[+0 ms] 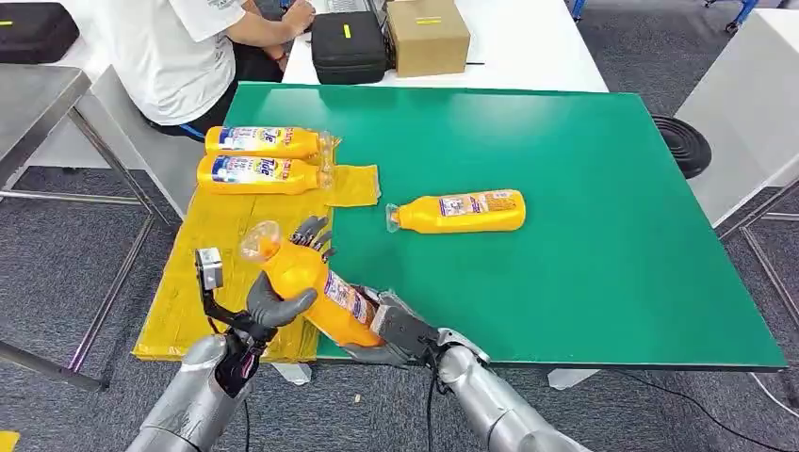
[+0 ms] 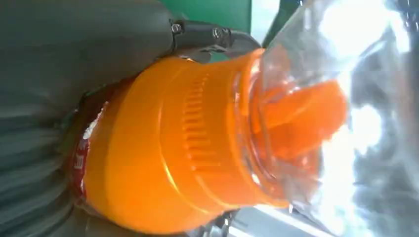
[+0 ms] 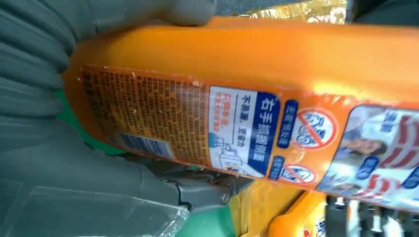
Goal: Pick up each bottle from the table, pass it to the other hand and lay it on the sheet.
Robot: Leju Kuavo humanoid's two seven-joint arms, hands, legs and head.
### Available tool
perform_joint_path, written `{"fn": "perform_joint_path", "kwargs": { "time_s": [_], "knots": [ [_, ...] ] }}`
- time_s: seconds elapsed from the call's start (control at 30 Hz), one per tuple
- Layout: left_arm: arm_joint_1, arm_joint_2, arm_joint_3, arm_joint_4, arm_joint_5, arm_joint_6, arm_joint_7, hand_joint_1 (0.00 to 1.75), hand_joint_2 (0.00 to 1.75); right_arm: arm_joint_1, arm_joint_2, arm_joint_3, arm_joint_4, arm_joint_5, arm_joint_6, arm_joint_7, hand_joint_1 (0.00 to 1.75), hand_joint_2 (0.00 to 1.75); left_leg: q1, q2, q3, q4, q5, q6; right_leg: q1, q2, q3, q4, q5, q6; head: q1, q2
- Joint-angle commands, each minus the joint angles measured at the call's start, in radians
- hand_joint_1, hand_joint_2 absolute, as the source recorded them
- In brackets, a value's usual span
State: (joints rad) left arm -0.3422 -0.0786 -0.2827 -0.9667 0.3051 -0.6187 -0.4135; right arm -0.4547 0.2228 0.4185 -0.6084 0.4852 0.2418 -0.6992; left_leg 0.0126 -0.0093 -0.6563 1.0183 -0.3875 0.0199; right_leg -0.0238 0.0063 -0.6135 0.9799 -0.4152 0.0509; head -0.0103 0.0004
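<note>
An orange bottle [image 1: 320,287] with a clear cap is held tilted over the table's front left corner, cap toward the yellow sheet [image 1: 203,273]. My left hand [image 1: 280,303] is open around its upper part near the cap [image 2: 306,98]. My right hand [image 1: 400,330] grips its base end, thumb [image 3: 148,12] over the labelled body [image 3: 257,98]. Two more bottles [image 1: 259,141] [image 1: 256,174] lie side by side on the sheet's far end. A fourth bottle [image 1: 462,212] lies on its side on the green table [image 1: 584,235].
A person in a white shirt [image 1: 179,47] sits at the back left. A black case [image 1: 347,42] and a cardboard box [image 1: 427,36] stand on the white table behind. A metal table [image 1: 38,94] is at the left, and a black round base [image 1: 683,141] sits on the floor at the right.
</note>
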Motion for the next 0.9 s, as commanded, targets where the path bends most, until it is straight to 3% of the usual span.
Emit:
{"fn": "perform_joint_path", "kwargs": {
  "time_s": [0.03,0.27,0.3,0.33,0.67,0.9],
  "knots": [
    [-0.07,0.012,-0.062,0.081,-0.048,0.044,-0.002,0.0,1.75,-0.059,-0.007,0.083,0.088,-0.02,-0.006,0.001,1.75,1.75,0.0,0.0,0.002,0.0,-0.001,0.0,0.0,-0.001,0.002,0.0,-0.001,-0.002,0.0,0.0],
    [-0.069,0.02,-0.078,0.054,-0.124,0.097,-0.022,0.02,1.75,-0.039,-0.028,0.076,0.054,-0.05,-0.018,0.001,1.75,1.75,0.0,-0.001,0.003,0.0,-0.001,0.0,0.001,-0.002,0.004,0.0,-0.002,-0.002,0.0,0.0],
    [-0.068,0.023,-0.089,0.048,-0.154,0.113,-0.029,0.42,1.75,-0.037,-0.03,0.076,0.047,-0.053,-0.021,0.001,1.75,1.75,0.001,-0.001,0.006,0.0,-0.003,0.0,0.001,-0.002,0.006,0.0,-0.003,-0.003,0.0,0.0],
    [-0.068,0.023,-0.092,0.047,-0.162,0.117,-0.027,1.75,1.75,-0.036,-0.032,0.075,0.045,-0.054,-0.023,0.001,1.75,1.75,0.0,-0.001,0.003,0.0,-0.001,0.0,0.001,-0.002,0.004,0.0,-0.002,-0.002,0.0,0.0],
    [-0.052,0.019,-0.08,0.021,-0.107,-0.019,-0.079,1.75,1.75,-0.04,-0.034,0.079,0.052,-0.046,-0.023,0.001,1.75,1.75,0.0,-0.001,0.005,0.0,-0.002,-0.001,0.001,-0.002,0.006,0.0,-0.003,-0.003,0.0,0.0],
    [-0.052,0.019,-0.08,0.021,-0.107,-0.019,-0.079,1.75,1.75,-0.04,-0.034,0.079,0.052,-0.046,-0.023,0.001,1.75,1.75,0.0,0.0,0.002,0.0,-0.001,0.0,0.001,-0.001,0.002,0.0,-0.001,-0.002,0.0,0.0]
  ]
}}
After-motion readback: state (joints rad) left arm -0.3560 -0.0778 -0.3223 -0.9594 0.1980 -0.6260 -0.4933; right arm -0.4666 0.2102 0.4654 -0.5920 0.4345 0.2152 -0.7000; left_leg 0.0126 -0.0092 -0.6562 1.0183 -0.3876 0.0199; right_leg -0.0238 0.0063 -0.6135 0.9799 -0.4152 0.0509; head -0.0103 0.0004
